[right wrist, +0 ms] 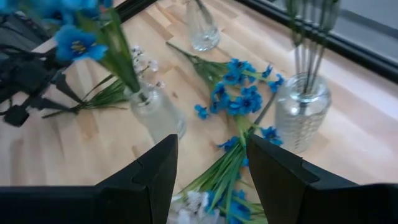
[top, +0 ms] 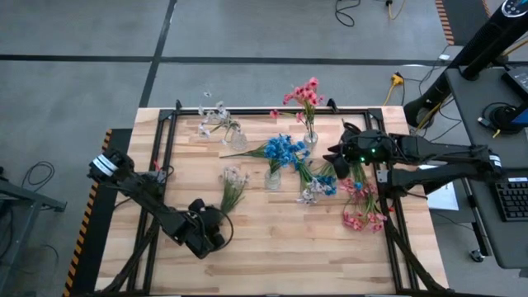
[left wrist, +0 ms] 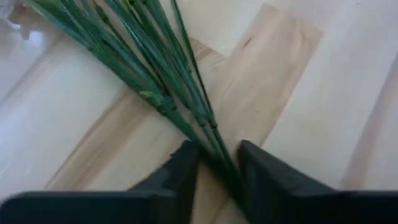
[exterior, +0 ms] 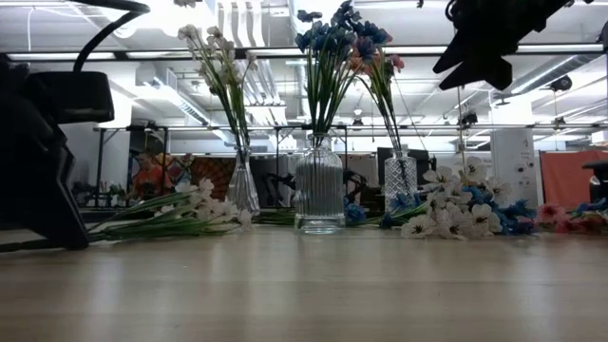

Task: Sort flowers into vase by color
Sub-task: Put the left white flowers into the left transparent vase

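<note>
Nearest the table's front edge, the left gripper (top: 216, 224) lies low on the wood, its fingers (left wrist: 186, 168) drawn close about the stem ends of a white spray (top: 232, 185); the stems (left wrist: 155, 87) pass between the two fingers, and the grip appears to be on them, though actual contact cannot be confirmed. The spray lies flat with its blossoms pointing away from the gripper, which leaves the stem end free to be pinched.

Farther back, mid-table, a ribbed glass vase (exterior: 319, 195) stands upright with blue flowers (top: 285, 148) in it, stems down so the heads fan above the rim. Beside it lie loose blue and white sprays (top: 318, 186), and toward the right edge a pink spray (top: 363, 208) lies unsorted.

The right gripper (right wrist: 208, 177) moves above this loose pile with its jaws apart and nothing between them.

At the rear, a narrow vase (exterior: 242, 185) holds white flowers (top: 214, 115) and a cut-glass vase (exterior: 401, 180) holds pink flowers (top: 305, 93). One colour per vase suggests the sorting is partly complete.
</note>
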`<state>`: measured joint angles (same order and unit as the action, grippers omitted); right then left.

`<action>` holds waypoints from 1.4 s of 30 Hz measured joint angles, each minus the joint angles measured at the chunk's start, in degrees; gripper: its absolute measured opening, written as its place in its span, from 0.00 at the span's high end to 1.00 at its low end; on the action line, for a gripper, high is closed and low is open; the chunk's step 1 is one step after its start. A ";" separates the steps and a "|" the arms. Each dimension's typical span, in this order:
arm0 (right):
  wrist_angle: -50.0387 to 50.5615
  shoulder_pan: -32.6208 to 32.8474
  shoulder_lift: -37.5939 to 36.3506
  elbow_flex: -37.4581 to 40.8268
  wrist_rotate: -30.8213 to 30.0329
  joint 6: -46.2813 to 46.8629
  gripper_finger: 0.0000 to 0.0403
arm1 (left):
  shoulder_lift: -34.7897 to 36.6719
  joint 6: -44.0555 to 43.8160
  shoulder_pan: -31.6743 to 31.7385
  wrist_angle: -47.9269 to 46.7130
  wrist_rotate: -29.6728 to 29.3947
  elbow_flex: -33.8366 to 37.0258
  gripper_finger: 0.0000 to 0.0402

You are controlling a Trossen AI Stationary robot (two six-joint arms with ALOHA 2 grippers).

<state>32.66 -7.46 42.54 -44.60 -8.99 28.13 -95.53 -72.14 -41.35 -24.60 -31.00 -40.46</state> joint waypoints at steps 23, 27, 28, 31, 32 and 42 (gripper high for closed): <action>0.01 16.03 0.01 0.00 -1.10 4.27 0.55 | 18.23 -1.27 -5.54 -5.52 -9.31 0.10 0.99; -0.05 18.51 0.01 0.00 -4.69 3.75 0.55 | 22.51 1.94 -8.79 -5.16 -12.59 0.10 1.00; -0.19 19.09 0.01 0.00 -5.32 3.02 0.55 | 23.25 2.46 -9.44 -4.84 -14.01 0.10 1.00; -1.46 21.08 0.71 0.09 -7.63 0.60 0.55 | 25.15 5.34 -11.44 -3.14 -19.11 0.10 1.00; -2.34 21.78 1.12 0.21 -8.48 -0.46 0.55 | 25.54 7.28 -11.88 -1.70 -21.08 0.08 1.00; -23.09 28.07 15.19 1.51 -10.61 -17.01 0.55 | 25.55 56.13 -7.40 33.87 -19.94 0.05 1.00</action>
<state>9.57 20.61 57.73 -43.09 -19.60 11.12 -69.97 -16.01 -48.75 9.27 -50.94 -40.40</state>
